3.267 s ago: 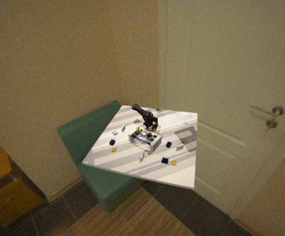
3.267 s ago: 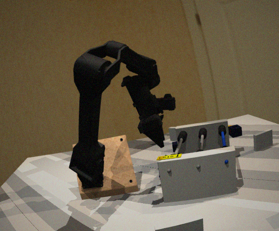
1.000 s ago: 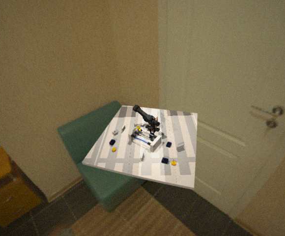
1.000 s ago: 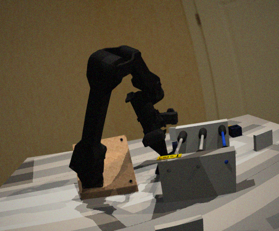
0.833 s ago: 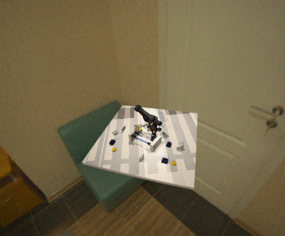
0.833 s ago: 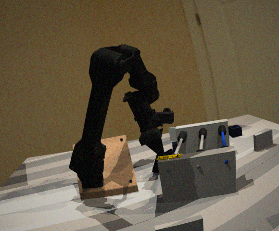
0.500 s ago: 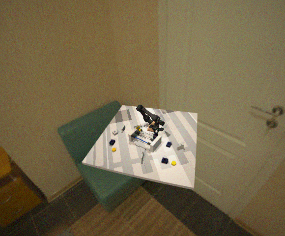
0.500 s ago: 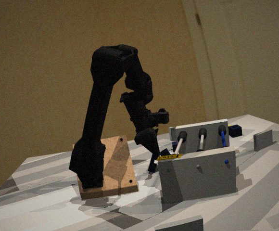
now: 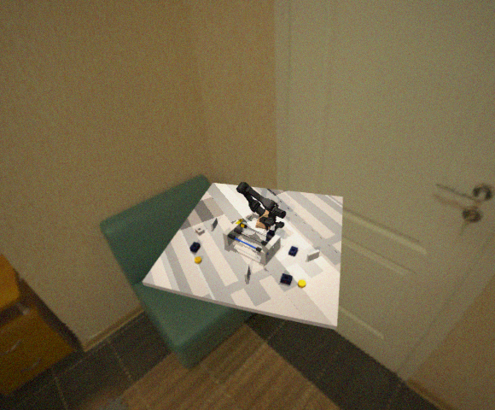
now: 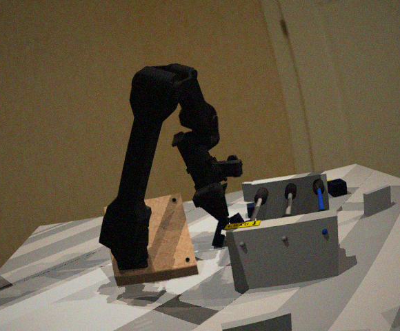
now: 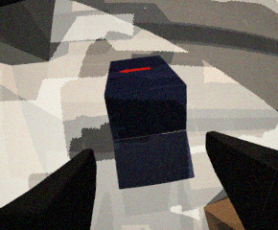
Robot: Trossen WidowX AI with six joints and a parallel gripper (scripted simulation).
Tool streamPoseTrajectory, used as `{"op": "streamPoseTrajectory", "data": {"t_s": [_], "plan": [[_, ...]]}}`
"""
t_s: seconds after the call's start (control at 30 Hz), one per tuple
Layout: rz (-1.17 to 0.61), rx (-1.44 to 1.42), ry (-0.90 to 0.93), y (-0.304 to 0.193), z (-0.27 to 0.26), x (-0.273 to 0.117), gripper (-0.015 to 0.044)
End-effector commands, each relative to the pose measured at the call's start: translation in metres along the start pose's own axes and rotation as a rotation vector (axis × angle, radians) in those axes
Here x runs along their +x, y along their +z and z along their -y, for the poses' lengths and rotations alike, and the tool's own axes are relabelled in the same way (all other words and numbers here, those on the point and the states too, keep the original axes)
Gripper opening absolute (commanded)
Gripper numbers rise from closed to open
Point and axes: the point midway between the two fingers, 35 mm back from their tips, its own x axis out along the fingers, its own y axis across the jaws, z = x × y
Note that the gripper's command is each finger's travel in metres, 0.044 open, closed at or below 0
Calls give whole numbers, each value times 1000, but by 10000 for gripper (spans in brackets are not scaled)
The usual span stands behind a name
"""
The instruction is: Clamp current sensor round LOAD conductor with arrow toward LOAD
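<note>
The open split-core sensor (image 9: 270,234) (image 10: 218,239) (image 11: 146,115) is dark blue, its two halves spread about a hinge line. It is beside the conductor stand, on the arm's side. A red arrow mark (image 11: 135,70) is on its far part in the wrist view. My gripper (image 10: 227,218) (image 11: 150,149) is open, one finger on each side of the sensor, with gaps on both sides in the wrist view. The yellow LOAD marker (image 9: 241,223) (image 10: 242,225) sits on one end panel beside the grey LOAD conductor (image 10: 256,209). No conductor shows in the wrist view.
The stand's end panels (image 9: 271,250) (image 10: 282,256) also carry a middle grey conductor (image 10: 289,205) and a blue one (image 9: 246,243) (image 10: 320,199). Several dark blue blocks (image 9: 286,278), yellow discs (image 9: 301,284) and small upright plates (image 9: 312,254) (image 10: 376,201) stand around it.
</note>
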Motion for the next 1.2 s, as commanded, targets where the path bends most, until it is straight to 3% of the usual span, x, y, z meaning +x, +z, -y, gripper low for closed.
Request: {"op": "streamPoseTrajectory", "data": {"t_s": [0.0, 0.13, 0.33, 0.87, 1.17], "plan": [[0, -1, 1, 0, -1, -9, 321], [-2, 3, 2, -3, -4, -53, 321], [-12, -53, 2, -2, -4, -55, 320], [-199, -1425, 173, 27, 0, -50, 320], [-204, -1556, 205, 30, 1, -49, 320]]}}
